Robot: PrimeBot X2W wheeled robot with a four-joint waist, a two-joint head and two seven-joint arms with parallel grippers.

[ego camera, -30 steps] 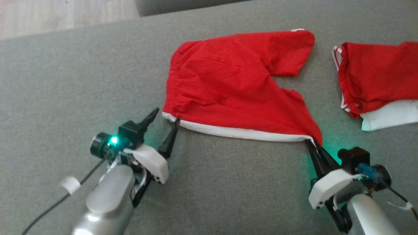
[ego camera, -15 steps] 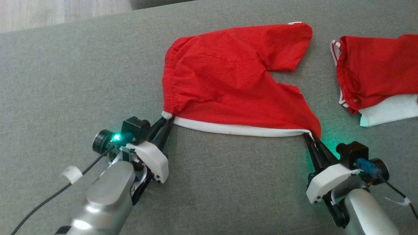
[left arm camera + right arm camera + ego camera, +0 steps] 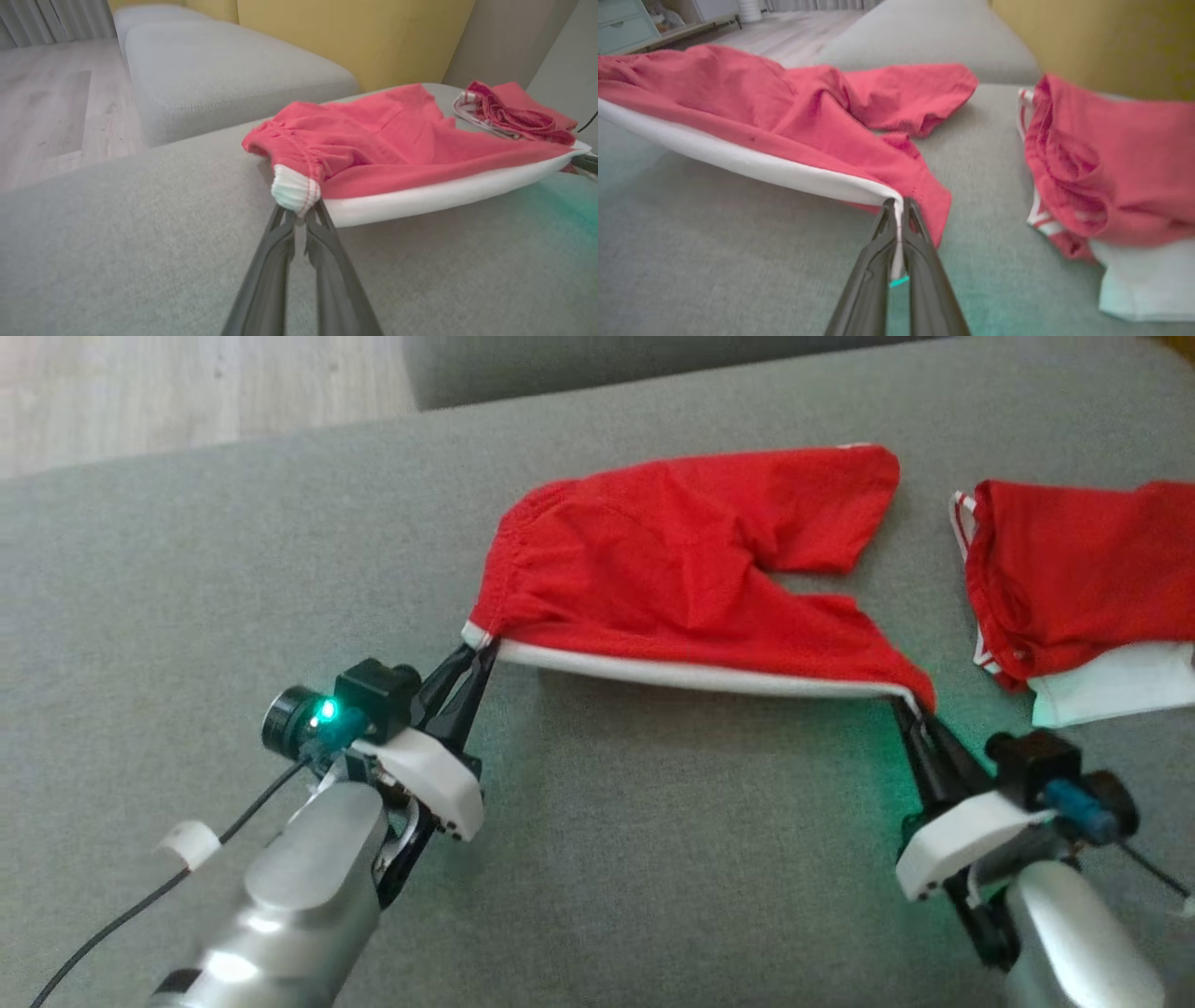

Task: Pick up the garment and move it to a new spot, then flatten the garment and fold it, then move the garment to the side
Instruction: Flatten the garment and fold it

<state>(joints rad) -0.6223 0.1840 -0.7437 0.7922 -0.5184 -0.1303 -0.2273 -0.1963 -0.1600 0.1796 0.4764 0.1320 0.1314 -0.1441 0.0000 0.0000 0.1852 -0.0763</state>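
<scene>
Garment point(image 3: 691, 569): red shorts, white band along one edge. It's on the grey cushion point(image 3: 653, 877), roughly mid-surface. The near edge is lifted clear and strung between the two arms. The far leg and gathered waist lie on the upholstery.

Left gripper point(image 3: 478, 651): jaws clamped on the waist end of the white band, where the elastic bunches. Right gripper point(image 3: 906, 707): jaws clamped on the hem-end corner. It's a deep bite, the hem end well down between them going by the right wrist view.

Risks, my read:
- Right bite is deep, but with more spread or a quick lift the corner could still pull out, dropping that side.
- Far leg trails slack. Dragging it across the cushion's nubby weave could roll it under and add creases.
- Second red pile point(image 3: 1074, 560) on its white cloth point(image 3: 1120, 686) lies just beside the right end. A swing that way could catch it.

Material: light, limp fabric with a fine-mesh look and soft wrinkles; it sags between the holds. The band is flatter and looks stiffer, nearly straight under tension. The waist is puckered by elastic.
</scene>
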